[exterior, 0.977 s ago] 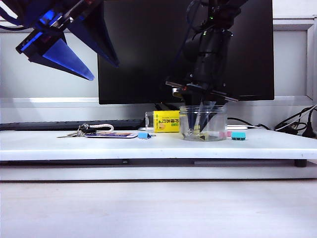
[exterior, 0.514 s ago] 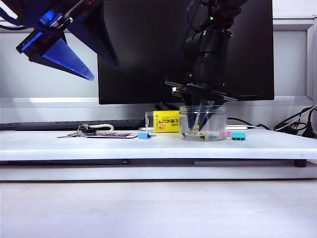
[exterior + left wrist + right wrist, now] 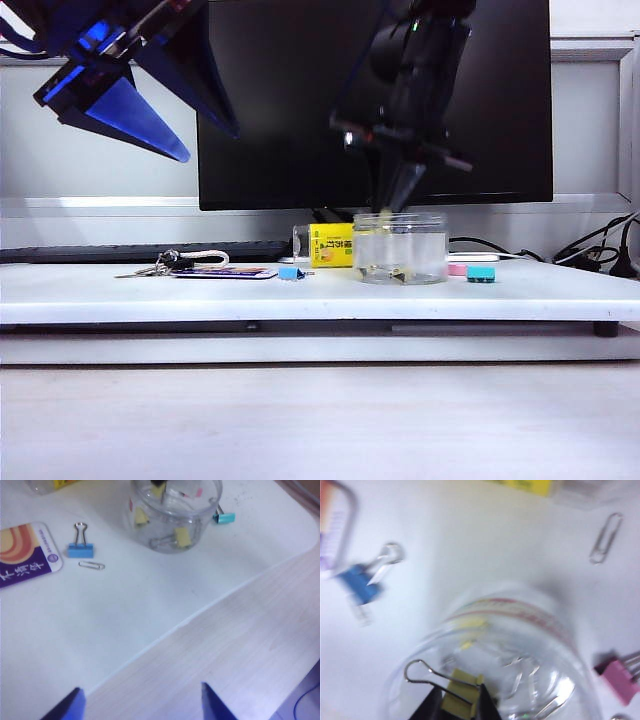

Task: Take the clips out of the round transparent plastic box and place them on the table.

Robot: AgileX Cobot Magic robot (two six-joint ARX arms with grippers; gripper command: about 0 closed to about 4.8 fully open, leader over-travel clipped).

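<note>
One white table [image 3: 300,290] holds the clear round box [image 3: 400,248]; the right gripper [image 3: 461,700], just above its rim, pinches one of the yellow clips [image 3: 462,693]. Best carry it clear sideways before lowering. The left gripper [image 3: 142,707] hangs spread wide and empty, high at the left.

blue clip [image 3: 80,549], paperclip [image 3: 92,565], keys [image 3: 160,266], monitor [image 3: 290,100]

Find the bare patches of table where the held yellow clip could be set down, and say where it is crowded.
The right gripper, above the round transparent plastic box, holds a yellow clip. Free: the white table in front of the box, towards its front edge. Crowded: the row behind, with the blue clip, paper clip, card, pink clip. The left gripper hovers open, off to the left.
</note>
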